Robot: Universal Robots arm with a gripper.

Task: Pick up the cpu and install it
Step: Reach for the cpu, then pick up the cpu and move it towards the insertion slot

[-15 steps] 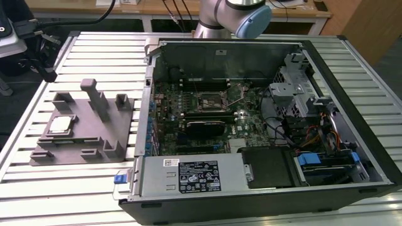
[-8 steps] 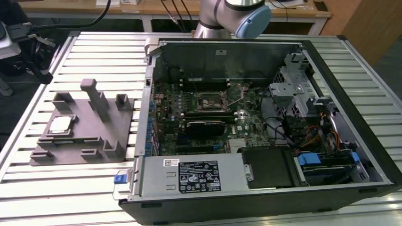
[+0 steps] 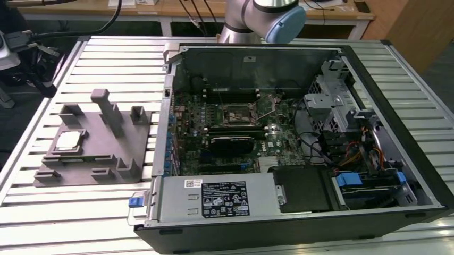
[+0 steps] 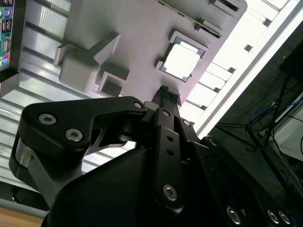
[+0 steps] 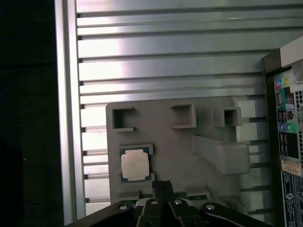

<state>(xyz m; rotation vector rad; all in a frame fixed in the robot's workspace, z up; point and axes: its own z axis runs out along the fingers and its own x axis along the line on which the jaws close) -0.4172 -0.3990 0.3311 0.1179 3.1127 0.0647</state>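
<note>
Exterior view, from left to right: a grey fixture lies on the slatted tabletop in the left half of the frame. The cpu sits flat in a square recess at the fixture's left side, silver top up. At centre, the open computer case shows the motherboard socket, with its cover apparently raised. The arm with the gripper enters at the upper left.

In both wrist views the pincer hangs above the fixture, just beside the cpu and clear of it. Its tips are drawn together, or very nearly, and hold nothing.

Judged stage: the approach to the pick-up, with no grasp yet made. Taking so thin a chip calls for parted tips, centred over it and set on opposite edges.
</note>
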